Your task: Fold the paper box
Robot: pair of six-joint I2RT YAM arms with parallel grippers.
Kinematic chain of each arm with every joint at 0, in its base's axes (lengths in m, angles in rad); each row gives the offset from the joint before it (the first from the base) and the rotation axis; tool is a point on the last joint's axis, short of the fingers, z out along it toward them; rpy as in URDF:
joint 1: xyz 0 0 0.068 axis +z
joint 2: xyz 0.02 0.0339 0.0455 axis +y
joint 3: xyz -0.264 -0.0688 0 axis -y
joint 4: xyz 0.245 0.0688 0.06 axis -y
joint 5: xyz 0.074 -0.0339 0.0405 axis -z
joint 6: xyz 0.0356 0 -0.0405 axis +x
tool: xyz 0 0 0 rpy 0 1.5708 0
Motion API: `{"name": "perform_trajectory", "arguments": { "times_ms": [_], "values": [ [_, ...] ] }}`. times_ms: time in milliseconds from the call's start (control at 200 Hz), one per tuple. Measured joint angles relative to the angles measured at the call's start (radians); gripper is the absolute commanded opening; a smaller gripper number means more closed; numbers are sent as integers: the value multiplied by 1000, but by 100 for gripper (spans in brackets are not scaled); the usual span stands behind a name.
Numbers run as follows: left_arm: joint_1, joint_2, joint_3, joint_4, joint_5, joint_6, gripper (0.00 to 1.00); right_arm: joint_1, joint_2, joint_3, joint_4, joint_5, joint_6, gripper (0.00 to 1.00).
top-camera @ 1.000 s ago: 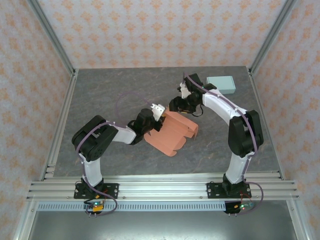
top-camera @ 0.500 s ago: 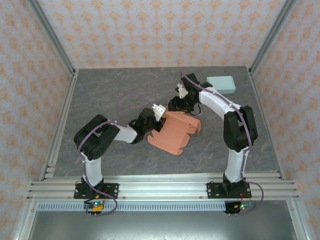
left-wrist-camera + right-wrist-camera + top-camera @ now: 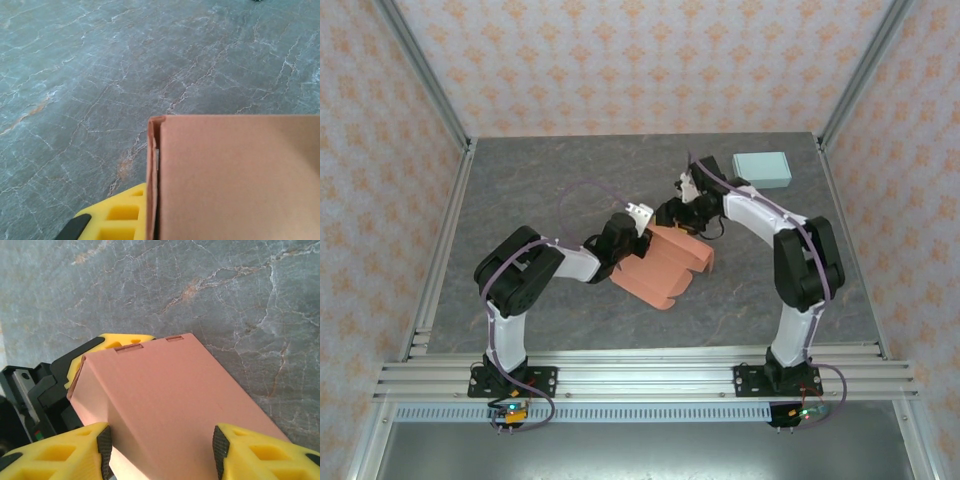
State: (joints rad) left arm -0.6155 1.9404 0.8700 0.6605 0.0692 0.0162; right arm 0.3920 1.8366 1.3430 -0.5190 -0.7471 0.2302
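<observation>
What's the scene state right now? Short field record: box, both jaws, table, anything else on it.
paper box: salmon card, partly folded, lying mid-table between the two arms
left jaws: shut on an end wall of the paper box
right jaws: apart, set over the box's top panel from the far side; pad contact unclear
table: grey marbled surface
other: pale blue box at the far right corner, apart from both arms
</observation>
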Motion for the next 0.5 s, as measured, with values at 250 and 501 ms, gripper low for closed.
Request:
{"name": "perform_trajectory", "arguments": {
  "times_ms": [250,501],
  "values": [
    [5,-10,-41,48,-26,10,0,-53,-301,-262,268,114,18,77],
    [90,-100,-54,-116,12,-50,0,-71,-708,-674,676,476,-49,77]
  ]
}}
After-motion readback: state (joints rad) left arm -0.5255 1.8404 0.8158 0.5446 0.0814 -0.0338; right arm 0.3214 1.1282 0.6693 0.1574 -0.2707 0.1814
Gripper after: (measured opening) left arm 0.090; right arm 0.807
